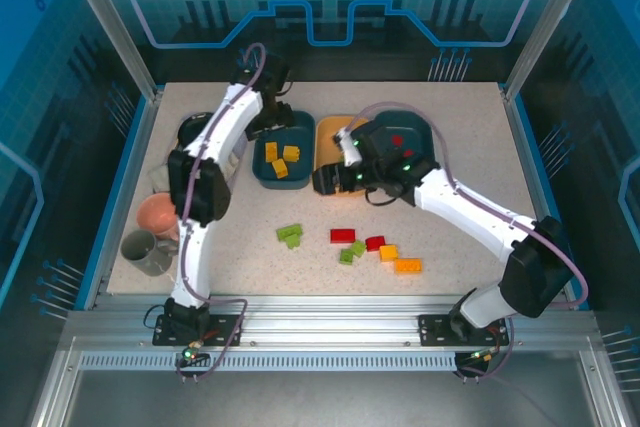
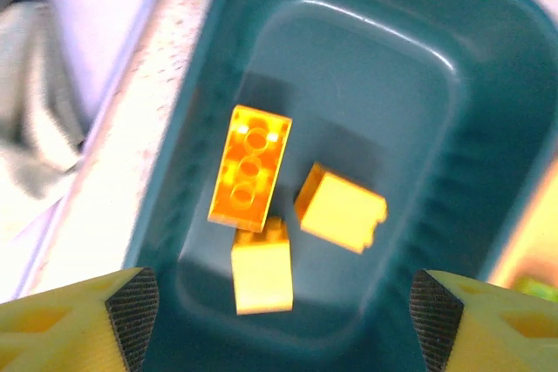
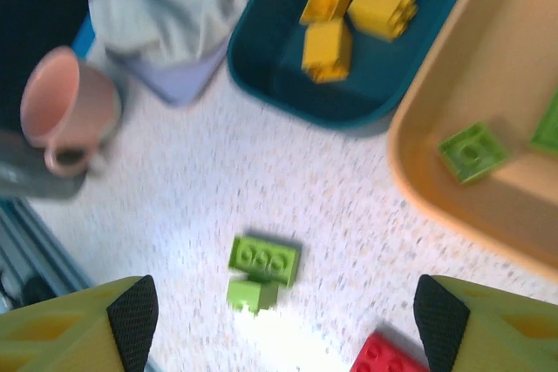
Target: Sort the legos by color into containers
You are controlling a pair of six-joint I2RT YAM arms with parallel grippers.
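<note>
**Top external.** Reference: the orange-yellow tray (image 1: 327,137). Just beside it on the left stands the left teal tray (image 1: 300,177), holding three yellow bricks (image 1: 281,159). On its right stands the right teal tray (image 1: 422,128), holding red bricks (image 1: 397,139). The left gripper (image 1: 265,130) is seen over the far end of the left teal tray. The right gripper (image 1: 322,180) hangs over the near edge of the reference tray. On the table (image 1: 240,257), nearward of that tray, loose legos remain. The green pair (image 1: 290,235) lies closest to the right gripper, and that arm is judged the nearer one. Red, green, yellow and orange bricks lie further right.

**Left wrist.** The jaws are spread wide, with nothing between them. The yellow bricks lie on the tray floor, apart from both fingers. The tray walls enclose them on every side.

**Right wrist.** The jaws are spread wide and empty. The green pair lies just ahead of the claw, offset slightly away from the reference tray. The larger brick's long axis runs nearly along the line joining the fingers, so a wrist turn is judged necessary to close across its short side. The smaller brick touches its near side. Bare table surrounds the pair. A red brick (image 3: 388,356) lies near, on the tray side. Green bricks (image 3: 472,152) already lie in the reference tray. The pink cup (image 3: 65,106) stands well apart.
</note>
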